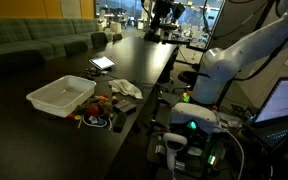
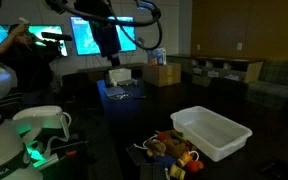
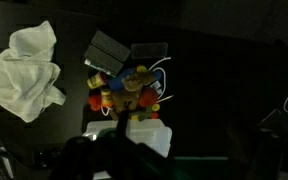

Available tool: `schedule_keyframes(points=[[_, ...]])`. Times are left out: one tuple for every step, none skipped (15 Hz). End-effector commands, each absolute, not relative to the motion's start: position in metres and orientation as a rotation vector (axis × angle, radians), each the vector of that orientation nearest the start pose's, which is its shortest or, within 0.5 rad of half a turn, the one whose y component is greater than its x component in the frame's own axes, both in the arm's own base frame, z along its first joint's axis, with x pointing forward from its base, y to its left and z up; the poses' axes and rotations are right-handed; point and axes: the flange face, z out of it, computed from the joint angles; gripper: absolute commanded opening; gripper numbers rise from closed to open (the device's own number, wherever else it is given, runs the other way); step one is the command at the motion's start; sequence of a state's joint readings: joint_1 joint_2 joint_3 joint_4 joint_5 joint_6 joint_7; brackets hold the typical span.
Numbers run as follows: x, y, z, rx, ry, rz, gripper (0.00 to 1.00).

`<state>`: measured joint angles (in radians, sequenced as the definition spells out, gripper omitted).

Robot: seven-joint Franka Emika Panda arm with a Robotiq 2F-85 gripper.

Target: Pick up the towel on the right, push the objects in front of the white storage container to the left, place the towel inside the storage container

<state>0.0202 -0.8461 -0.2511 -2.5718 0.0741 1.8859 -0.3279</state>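
A crumpled white towel [image 3: 26,70] lies on the dark table at the left of the wrist view. It also shows in an exterior view [image 1: 124,90]. A pile of small colourful toys [image 3: 124,92] lies beside the white storage container [image 3: 149,135], and both show in both exterior views: toys [image 1: 96,113] [image 2: 170,150], container [image 1: 61,96] [image 2: 212,131]. The container looks empty. My gripper [image 3: 106,152] is only a dark outline at the bottom of the wrist view, high above the table and apart from everything. Its jaws are too dark to read.
Two flat black objects [image 3: 111,48] lie beside the toys. A tablet [image 1: 102,63] lies further along the table. A cardboard box [image 2: 162,73] stands at the far end. The table edge runs beside the robot base [image 1: 196,122]. Sofas line the wall.
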Motion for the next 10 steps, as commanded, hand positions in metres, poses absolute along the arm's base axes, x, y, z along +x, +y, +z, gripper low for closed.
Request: schedule_keyframes(points=[[0.3092,-0.0783,0.5309,-2.902,-0.215,-0.3,1.0],[0.3089,-0.0786,0.533,-2.902,-0.215,-0.307,1.0],[0.3083,-0.0788,0.5346,-2.901,-0.215,-0.313,1.0],[0.3081,-0.0789,0.5351,-2.901,-0.216,-0.316,1.0],[0.3082,-0.0789,0.5352,-2.901,-0.216,-0.316,1.0],[0.3082,-0.0789,0.5352,-2.901,-0.216,-0.316,1.0],[0.3091,-0.0792,0.5342,-2.909,-0.219,-0.311,1.0],[0.3091,-0.0796,0.5321,-2.912,-0.217,-0.306,1.0],[0.3098,-0.0795,0.5297,-2.916,-0.214,-0.303,1.0],[0.3099,-0.0803,0.5289,-2.914,-0.219,-0.301,1.0]])
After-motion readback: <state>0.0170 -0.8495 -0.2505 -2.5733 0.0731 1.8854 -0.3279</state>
